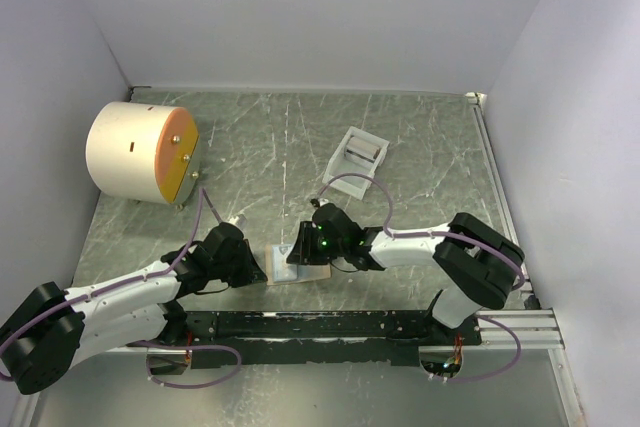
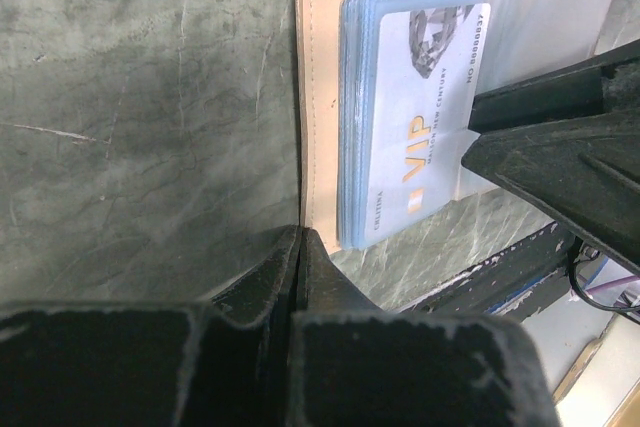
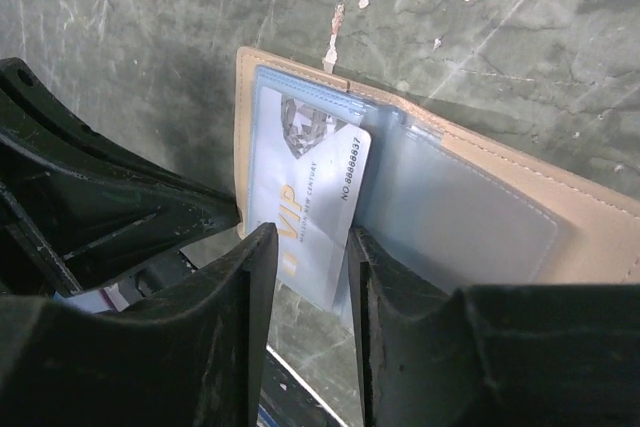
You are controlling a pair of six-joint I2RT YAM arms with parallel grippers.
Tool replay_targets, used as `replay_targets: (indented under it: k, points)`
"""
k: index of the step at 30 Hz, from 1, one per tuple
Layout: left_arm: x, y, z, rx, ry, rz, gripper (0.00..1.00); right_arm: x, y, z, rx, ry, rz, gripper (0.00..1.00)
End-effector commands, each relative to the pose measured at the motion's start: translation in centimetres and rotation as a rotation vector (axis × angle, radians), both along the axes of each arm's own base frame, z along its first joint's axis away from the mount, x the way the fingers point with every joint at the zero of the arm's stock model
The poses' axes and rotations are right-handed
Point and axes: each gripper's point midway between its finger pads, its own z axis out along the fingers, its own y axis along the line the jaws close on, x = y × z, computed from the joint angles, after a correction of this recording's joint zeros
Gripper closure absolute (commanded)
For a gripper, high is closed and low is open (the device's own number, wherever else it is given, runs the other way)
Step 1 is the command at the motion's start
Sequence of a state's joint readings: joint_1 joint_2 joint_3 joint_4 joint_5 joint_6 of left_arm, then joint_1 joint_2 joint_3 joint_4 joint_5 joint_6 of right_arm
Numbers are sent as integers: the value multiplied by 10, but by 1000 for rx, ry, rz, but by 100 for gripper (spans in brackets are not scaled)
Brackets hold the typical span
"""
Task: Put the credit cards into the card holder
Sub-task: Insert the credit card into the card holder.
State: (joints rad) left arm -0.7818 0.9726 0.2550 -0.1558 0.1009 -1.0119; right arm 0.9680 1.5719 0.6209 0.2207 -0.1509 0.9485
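A tan wallet (image 1: pixel 300 269) lies open near the table's front edge, its light-blue sleeves (image 2: pixel 360 117) up. A pale blue VIP card (image 3: pixel 310 207) sits almost fully inside a sleeve and also shows in the left wrist view (image 2: pixel 420 117). My right gripper (image 3: pixel 312 247) is open, its fingers (image 3: pixel 245 277) straddling the card's free end just above it. My left gripper (image 2: pixel 297 237) is shut, its tips pressed on the wallet's tan near edge (image 2: pixel 318 97). A white basket stands farther back with something dark and orange inside. The right gripper's fingers (image 2: pixel 545 147) cover the wallet's right half.
A large cream cylinder with an orange face (image 1: pixel 140 152) stands at the back left. A black rail (image 1: pixel 330 325) runs along the near edge just below the wallet. Grey walls close in the table on three sides.
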Motion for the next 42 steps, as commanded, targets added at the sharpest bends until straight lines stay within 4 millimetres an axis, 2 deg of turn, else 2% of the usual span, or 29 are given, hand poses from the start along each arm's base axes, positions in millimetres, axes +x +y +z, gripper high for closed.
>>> replay_targets:
  k: [1,10,15,19,21,23,26,35,39,42]
  points:
    - [2,1,0,13,-4,9,92,-4,8,3,23,-22,38,68]
    - [8,8,5,56,-19,42,92,-6,0,1,-22,-22,25,72]
    - [18,16,15,118,-51,77,92,1,-13,11,-82,-68,-1,66]
    - [22,10,27,79,-68,79,90,0,-11,14,-71,-67,4,67]
    - [23,2,35,30,-80,72,87,0,-9,14,-58,-59,7,69]
    - [23,-5,43,-19,-91,62,76,-1,-7,12,-53,-54,8,71]
    - [25,-14,50,-75,-108,46,66,-1,-6,9,-52,-53,12,75]
    - [24,-24,47,-115,-104,18,53,-12,-7,-16,-71,7,41,82]
    - [27,-25,49,-120,-122,20,48,-12,-18,-25,-112,15,10,87]
    - [29,-25,48,-117,-126,26,38,-13,-24,-29,-128,13,-3,89]
